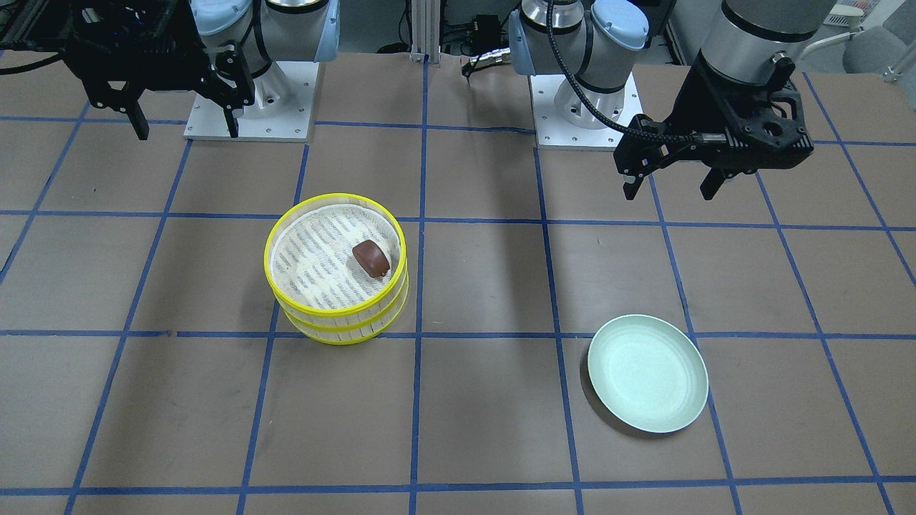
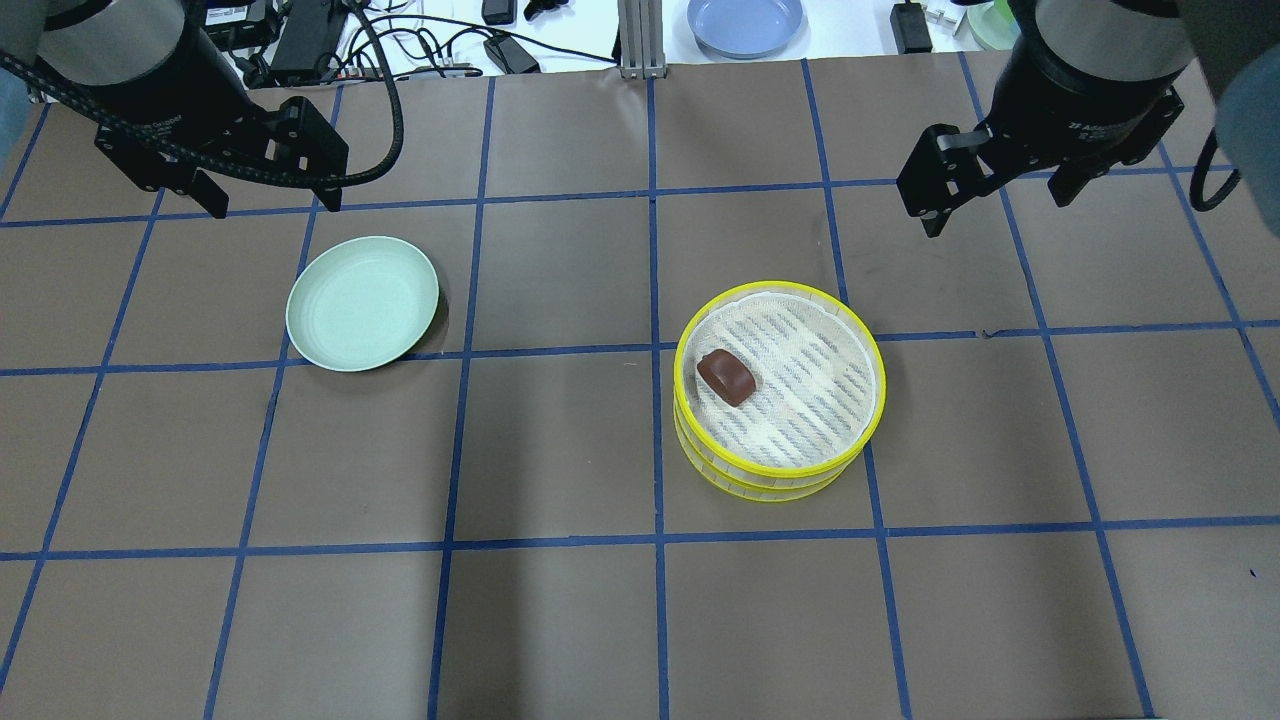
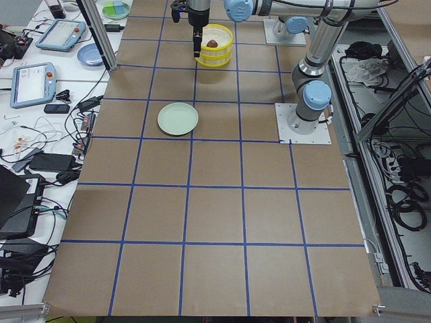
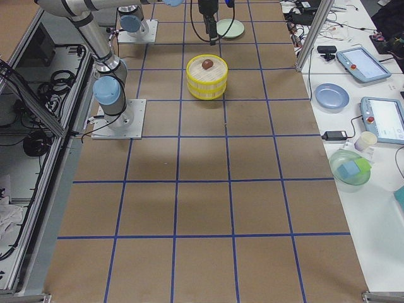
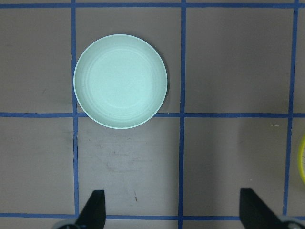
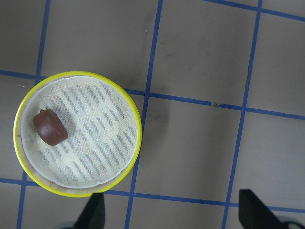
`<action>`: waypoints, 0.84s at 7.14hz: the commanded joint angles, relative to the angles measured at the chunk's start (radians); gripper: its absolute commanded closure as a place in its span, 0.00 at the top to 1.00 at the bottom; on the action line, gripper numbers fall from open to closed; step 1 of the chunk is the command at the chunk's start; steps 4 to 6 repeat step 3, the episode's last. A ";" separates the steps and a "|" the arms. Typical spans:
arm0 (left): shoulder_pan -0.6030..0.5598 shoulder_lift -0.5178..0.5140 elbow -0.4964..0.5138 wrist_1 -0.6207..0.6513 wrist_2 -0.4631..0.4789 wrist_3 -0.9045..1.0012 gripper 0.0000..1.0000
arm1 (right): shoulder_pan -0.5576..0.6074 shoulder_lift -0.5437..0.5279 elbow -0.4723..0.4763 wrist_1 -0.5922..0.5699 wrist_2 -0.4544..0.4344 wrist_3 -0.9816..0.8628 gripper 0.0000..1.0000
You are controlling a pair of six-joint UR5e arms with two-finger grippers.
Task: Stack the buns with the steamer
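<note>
Two yellow-rimmed steamer trays (image 1: 336,319) stand stacked one on the other on the table, also in the overhead view (image 2: 780,472) and the right wrist view (image 6: 138,129). The dark reddish-brown bun (image 1: 371,258) lies in the top tray, near its rim (image 2: 726,376) (image 6: 49,128). The cream-white bun is hidden or out of view. My left gripper (image 2: 272,200) (image 1: 670,192) (image 5: 171,210) is open and empty, high above the table near the pale green plate. My right gripper (image 2: 1000,205) (image 1: 186,132) (image 6: 171,212) is open and empty, high and off to the side of the stack.
The pale green plate (image 2: 362,302) (image 5: 120,81) lies empty on the robot's left half. The two arm bases (image 1: 250,100) (image 1: 585,107) stand at the robot's edge. A blue plate (image 2: 745,22) and cables lie on the bench beyond the table.
</note>
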State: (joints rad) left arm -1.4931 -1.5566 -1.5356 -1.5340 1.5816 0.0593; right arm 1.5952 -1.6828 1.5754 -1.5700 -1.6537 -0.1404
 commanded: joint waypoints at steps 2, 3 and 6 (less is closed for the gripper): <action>0.001 0.000 -0.003 0.000 -0.006 0.000 1.00 | 0.000 0.002 0.002 0.004 0.000 -0.001 1.00; 0.001 0.000 -0.012 0.000 -0.006 0.001 1.00 | 0.000 0.000 0.002 0.004 0.000 -0.001 1.00; 0.001 0.000 -0.012 0.000 -0.006 0.001 1.00 | 0.000 0.000 0.002 0.004 0.000 -0.001 1.00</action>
